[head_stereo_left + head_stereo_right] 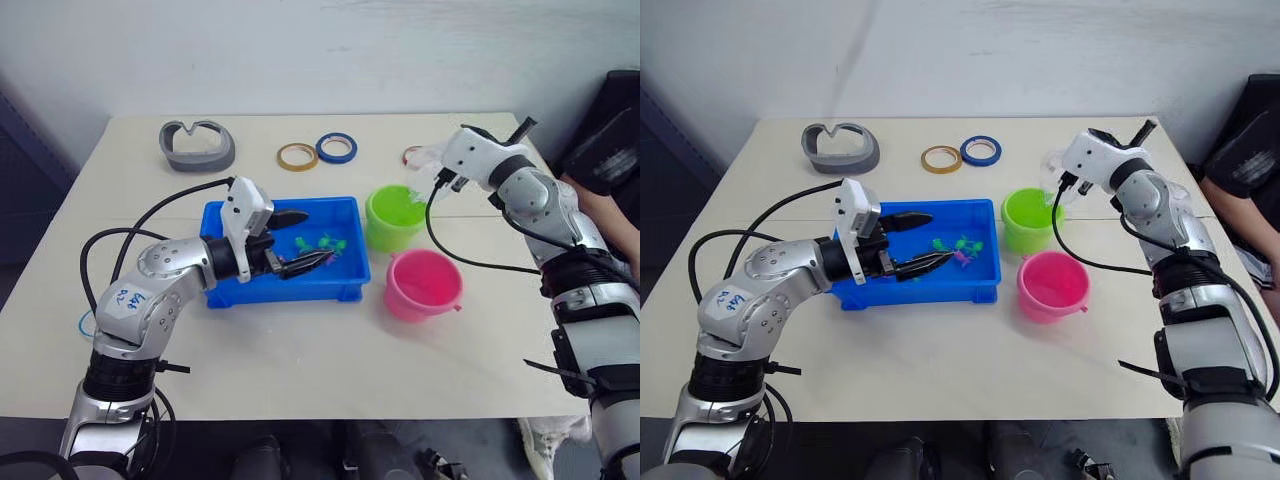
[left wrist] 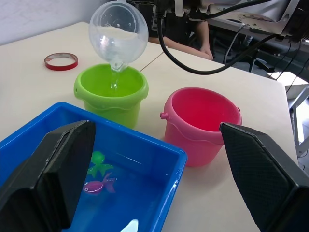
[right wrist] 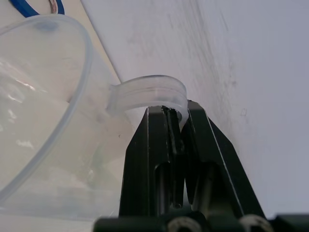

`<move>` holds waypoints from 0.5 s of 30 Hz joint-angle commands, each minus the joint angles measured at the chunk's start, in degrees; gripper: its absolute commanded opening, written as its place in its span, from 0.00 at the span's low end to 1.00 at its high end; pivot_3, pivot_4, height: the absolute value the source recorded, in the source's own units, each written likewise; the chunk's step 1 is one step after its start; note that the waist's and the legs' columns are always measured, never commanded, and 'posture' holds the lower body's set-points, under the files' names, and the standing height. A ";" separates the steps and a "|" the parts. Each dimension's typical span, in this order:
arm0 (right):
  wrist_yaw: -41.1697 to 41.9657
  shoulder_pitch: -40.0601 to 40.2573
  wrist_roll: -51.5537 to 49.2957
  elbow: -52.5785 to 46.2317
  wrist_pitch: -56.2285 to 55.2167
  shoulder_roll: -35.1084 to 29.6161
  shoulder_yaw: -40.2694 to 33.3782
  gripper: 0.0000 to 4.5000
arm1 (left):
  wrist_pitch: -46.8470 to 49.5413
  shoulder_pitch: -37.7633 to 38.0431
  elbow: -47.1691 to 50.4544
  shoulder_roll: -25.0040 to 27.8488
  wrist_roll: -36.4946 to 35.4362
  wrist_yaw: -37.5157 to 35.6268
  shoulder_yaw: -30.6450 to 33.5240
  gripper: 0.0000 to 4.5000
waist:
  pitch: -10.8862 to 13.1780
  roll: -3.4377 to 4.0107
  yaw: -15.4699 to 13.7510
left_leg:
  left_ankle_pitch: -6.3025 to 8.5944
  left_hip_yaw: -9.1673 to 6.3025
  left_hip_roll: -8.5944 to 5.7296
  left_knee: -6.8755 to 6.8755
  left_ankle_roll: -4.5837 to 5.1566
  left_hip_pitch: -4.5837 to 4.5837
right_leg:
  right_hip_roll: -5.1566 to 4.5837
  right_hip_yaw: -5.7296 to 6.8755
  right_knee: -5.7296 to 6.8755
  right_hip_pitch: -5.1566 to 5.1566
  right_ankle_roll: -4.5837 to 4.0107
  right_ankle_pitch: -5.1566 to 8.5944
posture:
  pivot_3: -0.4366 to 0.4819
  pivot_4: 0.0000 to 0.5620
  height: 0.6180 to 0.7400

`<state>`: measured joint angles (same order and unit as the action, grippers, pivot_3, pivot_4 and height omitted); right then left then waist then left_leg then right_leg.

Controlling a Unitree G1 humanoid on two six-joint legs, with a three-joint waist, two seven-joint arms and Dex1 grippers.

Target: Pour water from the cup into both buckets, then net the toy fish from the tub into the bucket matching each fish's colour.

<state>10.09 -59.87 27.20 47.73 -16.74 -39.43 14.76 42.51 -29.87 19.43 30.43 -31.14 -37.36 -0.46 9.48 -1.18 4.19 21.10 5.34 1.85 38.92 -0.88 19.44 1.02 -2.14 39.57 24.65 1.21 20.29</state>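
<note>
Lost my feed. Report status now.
Right gripper shut on cup handle, tipping water into green bucket. Left gripper open over tub. Pink bucket waiting. Nothing blocking.

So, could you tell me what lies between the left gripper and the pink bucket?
In the left eye view, the left gripper sits over the blue tub; toward the pink bucket lie the toy fish, the tub's right wall, then bare table.

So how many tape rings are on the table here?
3 for sure: a tan ring and a blue ring side by side at the far edge, and a red ring beyond the green bucket. Others may be hidden behind the arms.
</note>
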 commanded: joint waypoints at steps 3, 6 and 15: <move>-5.60 -3.08 6.89 -0.23 -5.76 -2.83 2.91 0.01 | -0.19 0.03 2.33 0.10 -0.90 0.26 1.41 1.00 | 0.00 0.00 0.56 | 0.00 0.00 0.00 0.01 0.00 0.00 | 0.00 -0.01 0.01 0.00 0.00 0.00 | 0.48 0.27 1.00; -6.98 -3.55 8.49 -0.12 -6.71 -2.60 3.54 0.01 | -0.23 0.13 2.32 0.09 -0.97 0.30 1.45 1.00 | 0.00 0.00 0.73 | -0.01 0.00 0.00 0.01 -0.02 0.00 | 0.00 -0.01 0.05 0.01 0.00 0.00 | 0.48 0.27 1.00; -8.29 -3.60 10.75 -0.73 -8.06 -2.00 4.59 0.01 | -0.39 -0.07 1.91 -0.13 -1.14 0.16 1.46 1.00 | 0.00 0.00 0.64 | -0.01 0.00 0.00 0.04 -0.02 -0.01 | 0.00 0.00 0.06 0.00 0.00 0.00 | 0.48 0.27 1.00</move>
<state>3.60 -61.88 37.18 48.21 -23.86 -40.64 19.84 42.52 -29.68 19.52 30.27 -31.30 -37.10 -0.36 9.48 -1.18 4.83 21.09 5.34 1.85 38.96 -0.90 19.43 1.02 -2.14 39.64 24.66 1.21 20.29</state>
